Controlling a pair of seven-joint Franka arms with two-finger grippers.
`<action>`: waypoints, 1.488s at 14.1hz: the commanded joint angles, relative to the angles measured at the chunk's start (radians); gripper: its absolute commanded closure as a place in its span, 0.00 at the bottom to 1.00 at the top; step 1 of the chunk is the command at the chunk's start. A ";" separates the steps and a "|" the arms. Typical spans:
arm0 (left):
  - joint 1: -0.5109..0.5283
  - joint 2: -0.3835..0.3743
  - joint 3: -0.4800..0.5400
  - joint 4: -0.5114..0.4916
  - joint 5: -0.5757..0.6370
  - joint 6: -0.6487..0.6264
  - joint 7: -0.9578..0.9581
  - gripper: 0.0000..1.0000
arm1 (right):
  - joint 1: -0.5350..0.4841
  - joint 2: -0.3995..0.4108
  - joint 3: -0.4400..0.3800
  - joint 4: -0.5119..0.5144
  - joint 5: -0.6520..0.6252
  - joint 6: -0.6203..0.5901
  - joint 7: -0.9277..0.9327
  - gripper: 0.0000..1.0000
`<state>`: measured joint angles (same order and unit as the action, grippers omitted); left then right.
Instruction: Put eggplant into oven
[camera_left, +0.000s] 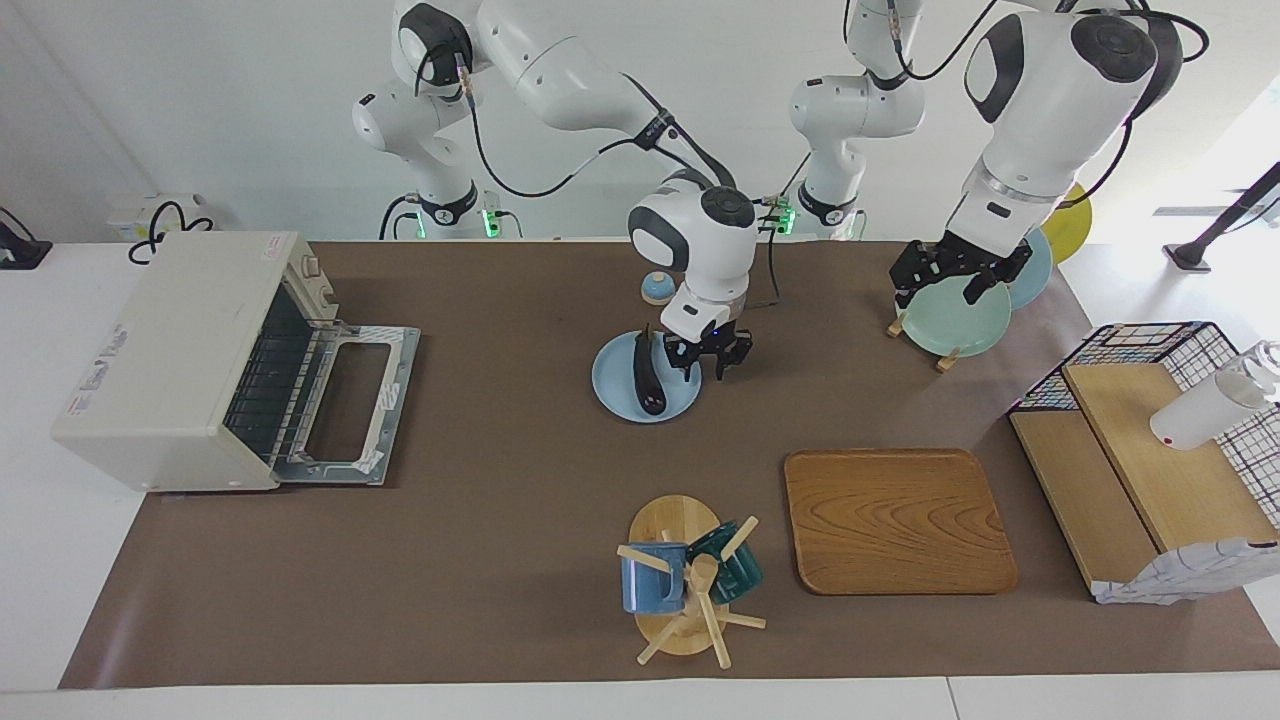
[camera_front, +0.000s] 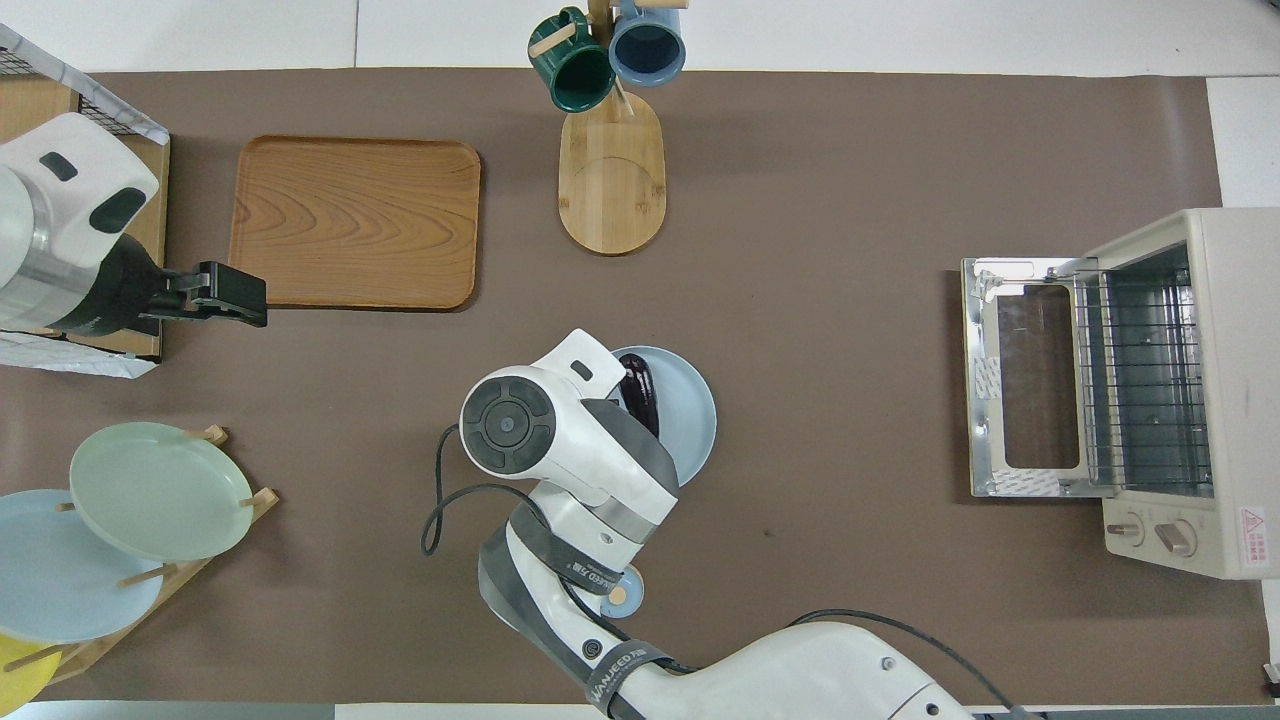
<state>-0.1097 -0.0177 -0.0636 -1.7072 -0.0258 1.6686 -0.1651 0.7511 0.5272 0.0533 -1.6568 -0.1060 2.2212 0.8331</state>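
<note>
Facing view: eggplant lies beside right gripper jaws.

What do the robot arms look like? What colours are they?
Both arms are chunky, rounded and glossy white, with dark grey or black round caps on the joints. Thin black cables loop along them. Each ends in a small black tool: the right tool and the left tool. Green lights glow at the bases. One grey band reads "WANJEED".

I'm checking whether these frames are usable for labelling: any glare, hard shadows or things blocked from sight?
Facing view: even light, soft shadows, bright wash at the corner by the rack; eggplant plainly visible. Overhead view: the right arm hides most of the eggplant; the oven door's metal rim shines.
</note>
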 joint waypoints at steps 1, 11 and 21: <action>0.015 -0.012 -0.018 0.013 0.007 0.005 0.035 0.00 | 0.001 -0.050 -0.001 -0.072 -0.012 0.025 0.021 0.54; 0.019 -0.008 -0.018 0.021 0.006 -0.023 0.035 0.00 | 0.023 -0.068 0.003 -0.167 -0.012 0.135 0.092 0.87; 0.016 -0.007 -0.018 0.024 0.006 -0.027 0.027 0.00 | -0.160 -0.134 -0.004 0.077 -0.149 -0.455 -0.216 1.00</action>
<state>-0.1083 -0.0173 -0.0713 -1.6807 -0.0258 1.6546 -0.1464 0.6948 0.4412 0.0387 -1.5777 -0.2411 1.8324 0.7328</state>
